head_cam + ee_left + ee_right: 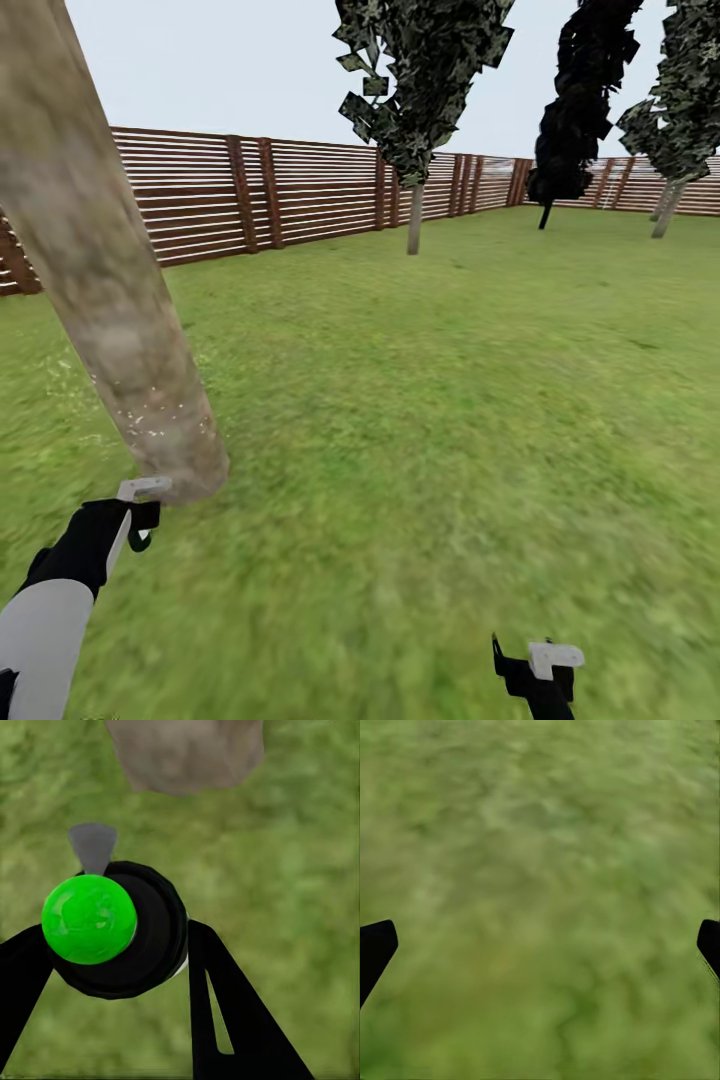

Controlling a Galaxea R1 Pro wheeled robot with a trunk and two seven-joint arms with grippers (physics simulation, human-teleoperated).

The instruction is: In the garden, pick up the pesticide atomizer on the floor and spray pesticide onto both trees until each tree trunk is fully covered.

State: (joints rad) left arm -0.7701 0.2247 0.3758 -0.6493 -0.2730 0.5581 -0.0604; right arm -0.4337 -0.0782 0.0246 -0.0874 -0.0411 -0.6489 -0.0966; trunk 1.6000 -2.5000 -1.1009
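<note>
The pesticide atomizer (112, 937) has a black round body, a bright green cap and a grey nozzle. My left gripper (112, 952) is shut on it, one black finger on each side. The nozzle points at the base of a thick mottled grey-brown tree trunk (184, 754) standing in the grass. In the head view this tree trunk (110, 300) leans up the left side, and tiny white specks of pesticide (150, 420) dot its lower part. My left gripper (140, 510) hangs just in front of the trunk's foot. My right gripper (535, 665) is low at the bottom right, open over bare grass (540, 870).
A brown slatted wooden fence (300, 190) runs along the back of the lawn. Three thin-trunked dark trees (415, 215) (545, 210) (665, 210) stand near it, far off. Open grass (450, 400) stretches to the right of the thick trunk.
</note>
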